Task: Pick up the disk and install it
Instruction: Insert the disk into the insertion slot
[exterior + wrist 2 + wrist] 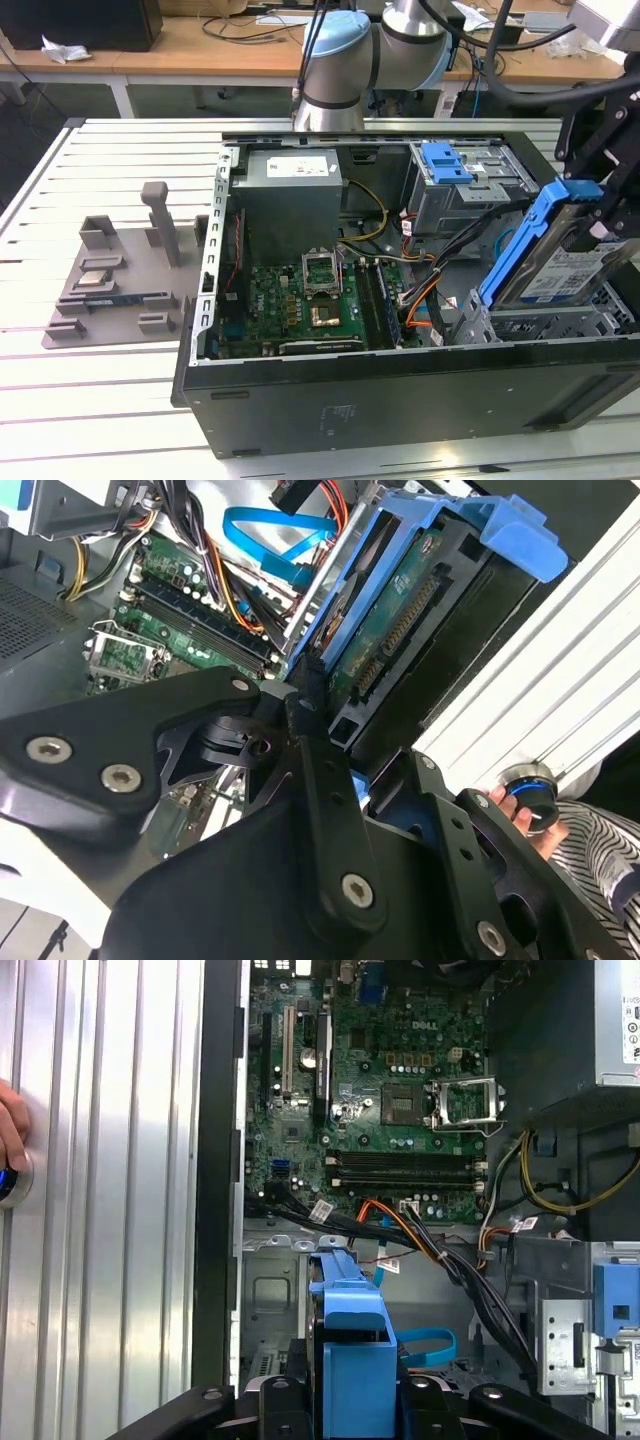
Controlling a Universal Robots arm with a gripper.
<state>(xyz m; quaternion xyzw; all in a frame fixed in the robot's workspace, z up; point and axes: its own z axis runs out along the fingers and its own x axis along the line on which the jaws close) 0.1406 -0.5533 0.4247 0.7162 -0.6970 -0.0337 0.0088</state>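
blue-framed disk (556, 250) clamped between jaws, tilted over drive cage (540, 322), exterior view's right, barcode label (572, 276) showing, print unreadable

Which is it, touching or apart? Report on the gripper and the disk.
Touching. The first wrist view shows the gripper closed against both sides of the disk, with no gap.

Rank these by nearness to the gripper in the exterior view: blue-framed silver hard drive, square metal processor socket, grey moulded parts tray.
1. Blue-framed silver hard drive: held tilted in the gripper.
2. Square metal processor socket: on the green motherboard, mid-view.
3. Grey moulded parts tray: on the table, exterior view's far left.
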